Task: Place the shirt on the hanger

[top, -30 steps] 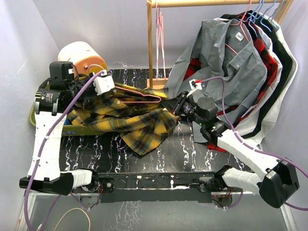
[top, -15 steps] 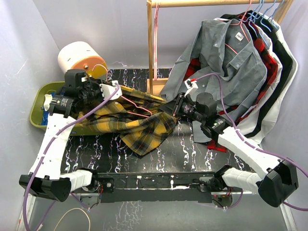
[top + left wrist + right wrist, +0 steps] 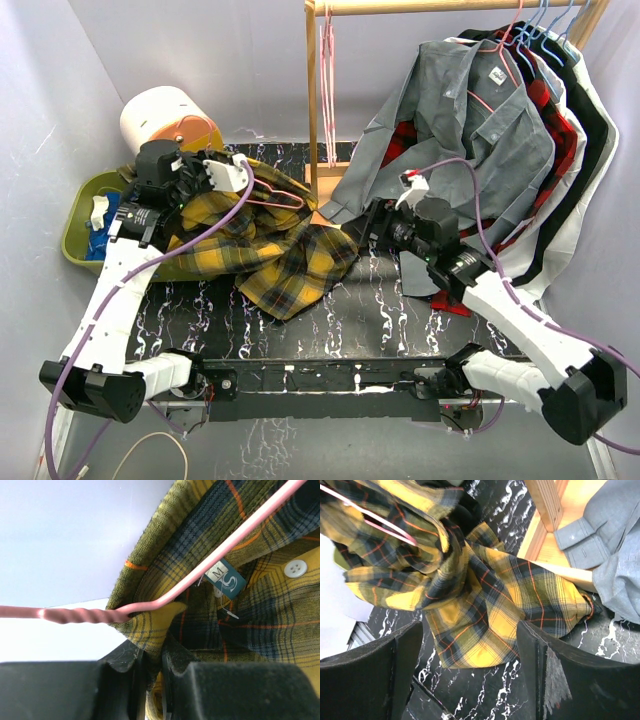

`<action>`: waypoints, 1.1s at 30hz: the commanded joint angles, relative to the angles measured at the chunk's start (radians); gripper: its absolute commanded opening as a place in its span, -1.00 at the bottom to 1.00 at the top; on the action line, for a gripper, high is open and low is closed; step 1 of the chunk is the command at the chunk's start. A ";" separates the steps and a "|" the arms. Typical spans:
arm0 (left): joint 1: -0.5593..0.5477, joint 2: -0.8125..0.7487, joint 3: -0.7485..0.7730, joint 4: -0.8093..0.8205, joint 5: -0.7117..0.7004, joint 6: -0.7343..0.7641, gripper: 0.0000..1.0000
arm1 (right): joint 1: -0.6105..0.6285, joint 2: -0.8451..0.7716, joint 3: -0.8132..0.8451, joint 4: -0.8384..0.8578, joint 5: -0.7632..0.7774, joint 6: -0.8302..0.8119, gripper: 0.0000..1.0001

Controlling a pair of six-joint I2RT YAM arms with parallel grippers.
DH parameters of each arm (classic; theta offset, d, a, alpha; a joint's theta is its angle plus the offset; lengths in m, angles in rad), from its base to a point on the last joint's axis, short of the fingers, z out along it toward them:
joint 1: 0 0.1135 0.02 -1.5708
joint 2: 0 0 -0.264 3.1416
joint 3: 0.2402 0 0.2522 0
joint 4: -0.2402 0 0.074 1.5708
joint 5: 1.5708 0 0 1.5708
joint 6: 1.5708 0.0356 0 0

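Note:
The yellow, black and green plaid shirt point(image 3: 285, 250) lies bunched on the black marbled table, its collar lifted at the left. My left gripper point(image 3: 236, 176) is shut on a fold of shirt point(image 3: 150, 630) fabric near the collar. The pink hanger point(image 3: 210, 560) runs just above those fingertips and into the neck, past the size tag. In the top view the hanger point(image 3: 282, 196) pokes out of the cloth. My right gripper point(image 3: 366, 230) stands open right of the shirt, holding nothing. In its wrist view the right gripper point(image 3: 470, 665) hovers over the shirt point(image 3: 485, 605) hem; the hanger point(image 3: 380, 524) shows at upper left.
A wooden rack point(image 3: 312, 100) stands behind the shirt, its base point(image 3: 547, 510) close to my right gripper. A grey shirt point(image 3: 470, 130), a red plaid shirt point(image 3: 556, 130) and others hang on pink and blue hangers point(image 3: 545, 30). A green tray point(image 3: 78, 218) and a white-orange drum point(image 3: 160, 115) sit far left.
My right gripper has opened, let go of the shirt and drawn back to the right. The shirt's right side has slumped onto the table. My left gripper has moved slightly left with collar and hanger.

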 commanded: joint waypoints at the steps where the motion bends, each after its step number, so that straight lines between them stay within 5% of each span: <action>1: 0.000 -0.057 0.004 0.073 -0.072 0.039 -1.00 | -0.001 -0.130 -0.024 0.169 0.006 0.014 0.51; 7: -0.003 -0.070 0.011 0.035 -0.054 0.034 -1.00 | 0.007 -0.079 -0.114 0.458 0.004 0.076 0.45; 12: -0.006 -0.072 0.023 0.022 -0.049 0.023 -1.00 | 0.009 0.096 -0.083 0.636 -0.049 0.083 0.19; 33: -0.005 -0.069 0.025 0.005 -0.034 0.001 -1.00 | 0.091 0.358 0.099 0.656 -0.038 0.059 0.12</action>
